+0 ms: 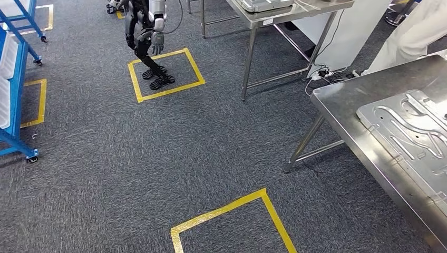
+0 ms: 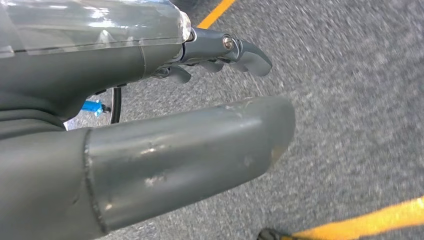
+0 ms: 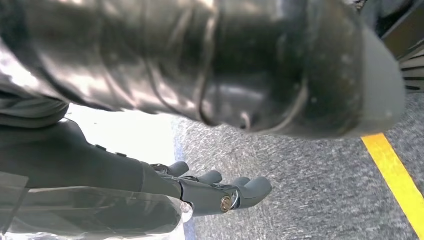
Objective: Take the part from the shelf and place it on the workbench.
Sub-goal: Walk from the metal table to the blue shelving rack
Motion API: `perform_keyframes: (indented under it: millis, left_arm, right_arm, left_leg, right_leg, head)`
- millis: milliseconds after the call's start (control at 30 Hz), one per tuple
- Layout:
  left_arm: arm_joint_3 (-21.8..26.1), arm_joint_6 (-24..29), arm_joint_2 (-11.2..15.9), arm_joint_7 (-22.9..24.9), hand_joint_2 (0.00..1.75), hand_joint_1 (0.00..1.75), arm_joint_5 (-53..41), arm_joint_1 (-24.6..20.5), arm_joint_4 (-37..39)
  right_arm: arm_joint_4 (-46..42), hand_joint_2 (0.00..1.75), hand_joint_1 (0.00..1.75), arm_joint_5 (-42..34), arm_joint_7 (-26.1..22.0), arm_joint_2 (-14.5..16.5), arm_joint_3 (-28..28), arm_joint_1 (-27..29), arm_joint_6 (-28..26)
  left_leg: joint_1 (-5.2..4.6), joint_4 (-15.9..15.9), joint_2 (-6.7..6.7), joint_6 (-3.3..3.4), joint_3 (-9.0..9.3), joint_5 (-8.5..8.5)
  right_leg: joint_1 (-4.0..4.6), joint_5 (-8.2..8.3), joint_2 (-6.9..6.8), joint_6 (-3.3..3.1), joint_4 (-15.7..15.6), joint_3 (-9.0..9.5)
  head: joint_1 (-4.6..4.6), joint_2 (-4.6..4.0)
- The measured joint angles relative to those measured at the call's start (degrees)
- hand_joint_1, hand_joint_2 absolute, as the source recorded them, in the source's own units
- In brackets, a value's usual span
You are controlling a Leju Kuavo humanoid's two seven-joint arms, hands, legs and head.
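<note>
Steel workbench (image 1: 337, 113) carries a grey part (image 1: 416, 132) — left hand (image 2: 200, 100) and right hand (image 3: 210, 150) hang empty, fingers apart.

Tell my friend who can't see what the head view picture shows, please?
A grey carpet floor with yellow tape squares, and a shiny steel workbench at the right holding a flat metal part. Farther off, another robot stands in a taped square, with a blue shelf at the left.

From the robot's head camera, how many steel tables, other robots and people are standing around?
Steel tables: 2
Other robots: 1
People: 1
Total: 4
</note>
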Motion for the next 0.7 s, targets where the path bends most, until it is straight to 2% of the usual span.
perform_keyframes:
  millis: [33, 67, 100, 133, 167, 200, 233, 267, 300, 333, 367, 400, 467, 500, 533, 567, 600, 667, 700]
  left_arm:
    - [0.0, 0.0, 0.0, 0.0, 0.0, 0.0, 0.0, 0.0, 0.0]
    - [0.0, 0.0, 0.0, 0.0, 0.0, 0.0, -0.1, 0.0, 0.0]
    - [0.0, 0.0, 0.0, 0.0, 0.0, 0.0, -0.1, 0.1, 0.0]
    - [0.0, 0.0, 0.0, 0.0, 0.0, 0.0, -0.1, 0.1, 0.0]
    - [0.0, 0.0, -0.1, 0.0, 0.0, 0.0, -0.1, 0.0, 0.0]
    - [0.0, 0.0, -0.1, 0.0, 0.0, 0.0, -0.1, 0.0, 0.0]
    - [0.0, 0.0, -0.2, 0.0, 0.0, 0.0, -0.1, -0.1, 0.0]
    - [0.0, 0.0, -0.2, 0.0, 0.0, 0.0, -0.1, -0.1, 0.0]
    - [0.0, 0.0, -0.2, 0.0, 0.0, 0.0, -0.1, -0.1, 0.0]
    - [0.0, 0.0, -0.2, 0.0, 0.0, 0.0, -0.1, 0.0, 0.0]
    - [0.1, 0.0, -0.2, 0.0, 0.0, 0.0, -0.1, 0.1, 0.0]
    - [0.1, 0.0, -0.1, 0.0, 0.0, 0.0, -0.1, 0.1, 0.0]
    - [0.1, 0.0, -0.1, 0.0, 0.0, 0.0, -0.1, -0.1, 0.0]
    - [0.1, 0.0, -0.1, 0.0, 0.0, 0.0, -0.1, -0.1, 0.0]
    - [0.1, 0.0, -0.1, 0.0, 0.0, 0.0, -0.1, -0.1, 0.0]
    - [0.2, 0.0, -0.1, 0.1, 0.0, 0.0, -0.1, 0.0, 0.0]
    - [0.2, 0.0, -0.1, 0.1, 0.0, 0.0, -0.2, 0.0, 0.0]
    - [0.2, 0.0, -0.1, 0.1, 0.0, 0.0, -0.2, 0.0, 0.0]
    - [0.3, 0.0, -0.2, 0.1, 0.0, 0.0, -0.2, -0.1, 0.0]
  right_arm:
    - [0.0, 0.0, 0.0, 0.0, 0.0, 0.0, 0.0, 0.0, 0.0]
    - [0.0, 0.0, 0.0, 0.1, 0.0, 0.0, 0.0, 0.1, 0.0]
    - [0.0, 0.0, 0.0, 0.1, 0.0, 0.0, 0.0, 0.1, -0.1]
    - [0.0, 0.0, 0.0, 0.1, 0.0, 0.0, -0.1, 0.1, -0.1]
    - [0.0, 0.0, 0.0, 0.2, 0.0, -0.1, -0.1, 0.2, -0.1]
    - [0.0, 0.0, 0.0, 0.2, 0.0, -0.2, -0.2, 0.2, -0.2]
    - [0.0, 0.0, 0.0, 0.2, 0.0, -0.2, -0.2, 0.1, -0.3]
    - [0.0, 0.0, 0.0, 0.3, 0.0, -0.3, -0.3, 0.0, -0.3]
    - [0.0, 0.0, 0.0, 0.3, 0.0, -0.3, -0.3, -0.1, -0.3]
    - [0.0, 0.0, 0.0, 0.3, 0.0, -0.3, -0.4, -0.2, -0.4]
    - [0.0, 0.0, 0.0, 0.3, 0.0, -0.3, -0.5, -0.2, -0.4]
    - [0.0, 0.0, 0.0, 0.3, 0.0, -0.3, -0.5, -0.1, -0.4]
    - [0.0, 0.0, 0.0, 0.3, 0.0, -0.3, -0.7, 0.1, -0.4]
    - [0.0, 0.0, 0.0, 0.3, 0.0, -0.3, -0.8, 0.2, -0.4]
    - [0.0, 0.0, 0.0, 0.4, 0.0, -0.3, -0.8, 0.2, -0.4]
    - [0.0, 0.0, 0.0, 0.4, 0.1, -0.3, -0.9, 0.1, -0.4]
    - [0.0, 0.0, 0.0, 0.4, 0.1, -0.3, -0.9, 0.1, -0.4]
    - [0.0, 0.0, 0.0, 0.4, 0.1, -0.4, -0.9, 0.0, -0.4]
    - [0.0, 0.0, 0.0, 0.4, 0.1, -0.4, -0.9, 0.0, -0.4]
  left_leg:
    - [-0.09, 0.0, -0.71, 0.06, -0.01, 0.01]
    - [-0.16, 0.1, -1.48, 0.08, 0.03, 0.01]
    - [-0.2, 0.2, -2.28, 0.07, 0.14, 0.0]
    - [-0.21, 0.2, -3.05, 0.04, 0.23, -0.01]
    - [-0.23, 0.2, -3.7, -0.08, 0.24, -0.01]
    - [-0.12, 0.3, -4.39, -0.3, 0.12, 0.04]
    - [0.05, 0.3, -4.98, -0.61, -0.1, 0.13]
    - [0.23, 0.2, -5.6, -1.02, -0.32, 0.29]
    - [0.4, 0.1, -6.33, -1.46, -0.52, 0.5]
    - [0.45, 0.1, -6.29, -1.74, -0.63, 0.53]
    - [0.34, 0.8, -5.41, -1.96, -0.96, 0.08]
    - [0.23, 2.5, -3.94, -2.11, -1.81, -1.02]
    - [0.14, 9.2, -0.71, -2.39, -5.0, -4.6]
    - [0.3, 12.8, -0.01, -2.65, -6.75, -6.07]
    - [0.52, 15.1, 0.36, -2.94, -7.82, -6.67]
    - [0.82, 15.5, 0.61, -3.27, -7.88, -6.23]
    - [1.2, 13.5, 0.98, -3.65, -6.74, -4.79]
    - [1.81, 6.2, 2.64, -4.51, -2.69, -1.57]
    - [1.93, 3.3, 3.28, -4.52, -1.19, -0.7]
  right_leg:
    - [0.01, -0.12, 0.23, -0.06, 1.9, -1.06]
    - [0.02, 1.04, 0.39, -0.21, 1.5, -1.09]
    - [0.05, 3.2, 0.68, -0.46, -1.1, -0.05]
    - [0.11, 5.66, 1.6, -0.85, -5.2, 1.62]
    - [0.14, 7.43, 3.04, -1.28, -8.9, 3.23]
    - [0.22, 8.54, 4.27, -1.62, -11.7, 4.39]
    - [0.34, 8.9, 5.21, -1.87, -13.2, 4.97]
    - [0.44, 8.81, 5.36, -1.99, -13.6, 5.09]
    - [0.56, 9.02, 4.8, -2.08, -14.0, 5.2]
    - [0.45, 9.32, 4.04, -2.2, -14.6, 5.5]
    - [0.33, 9.66, 3.27, -2.38, -15.3, 5.89]
    - [0.22, 10.0, 2.37, -2.57, -16.1, 6.29]
    - [0.24, 10.22, 0.55, -2.86, -16.9, 6.71]
    - [0.28, 10.14, -0.42, -2.89, -16.8, 6.72]
    - [0.27, 10.0, -1.31, -2.84, -16.7, 6.7]
    - [0.2, 9.81, -2.13, -2.68, -16.5, 6.71]
    - [0.04, 9.55, -2.85, -2.41, -16.3, 6.74]
    - [-0.25, 8.77, -4.07, -1.47, -15.3, 6.79]
    - [-0.23, 8.28, -4.56, -0.94, -14.7, 6.73]
  head:
    - [-0.01, 0.0]
    - [-0.01, 0.0]
    - [-0.01, 0.0]
    - [-0.01, 0.0]
    - [-0.02, 0.0]
    - [-0.01, 0.0]
    - [-0.01, 0.0]
    - [-0.01, 0.0]
    - [0.01, 0.0]
    - [-0.01, 0.0]
    - [-0.04, 0.0]
    - [-0.08, 0.0]
    - [-0.17, 0.0]
    - [-0.2, 0.0]
    - [-0.2, 0.0]
    - [-0.2, 0.0]
    - [-0.2, 0.0]
    - [-0.22, 0.0]
    - [-0.15, 0.0]
